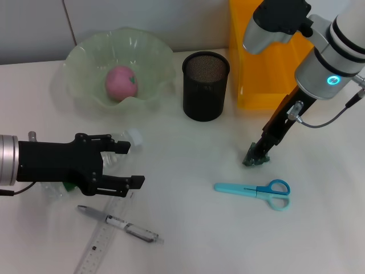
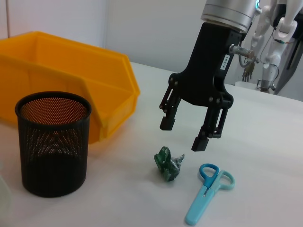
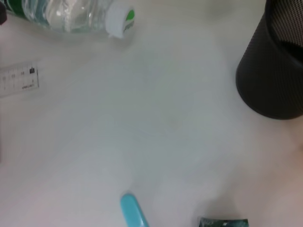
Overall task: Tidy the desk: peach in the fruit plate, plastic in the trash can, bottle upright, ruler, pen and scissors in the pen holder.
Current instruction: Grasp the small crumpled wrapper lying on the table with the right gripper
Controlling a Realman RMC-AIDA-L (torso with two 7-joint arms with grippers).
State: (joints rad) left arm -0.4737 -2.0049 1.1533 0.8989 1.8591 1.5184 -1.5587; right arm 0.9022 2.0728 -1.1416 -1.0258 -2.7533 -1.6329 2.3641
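Observation:
The pink peach [image 1: 121, 83] lies in the pale green fruit plate [image 1: 80, 57]. A crumpled green plastic scrap [image 2: 166, 163] lies on the desk [image 1: 194, 160], with my right gripper [image 2: 183, 135] open just above it, one finger to each side. My left gripper [image 1: 128, 164] is open low over the clear bottle [image 3: 71, 12], which lies on its side with its white cap [image 1: 135, 136] past the fingers. The pen [image 1: 120, 222] and clear ruler [image 1: 100, 245] lie near the front edge. The light blue scissors [image 1: 254, 189] lie flat beside the plastic. The black mesh pen holder [image 1: 205, 85] stands upright.
The orange-yellow trash can [image 1: 268, 74] stands at the back right, next to the pen holder and behind the right arm. The fruit plate sits at the back left. Bare desk stretches between the bottle and the scissors.

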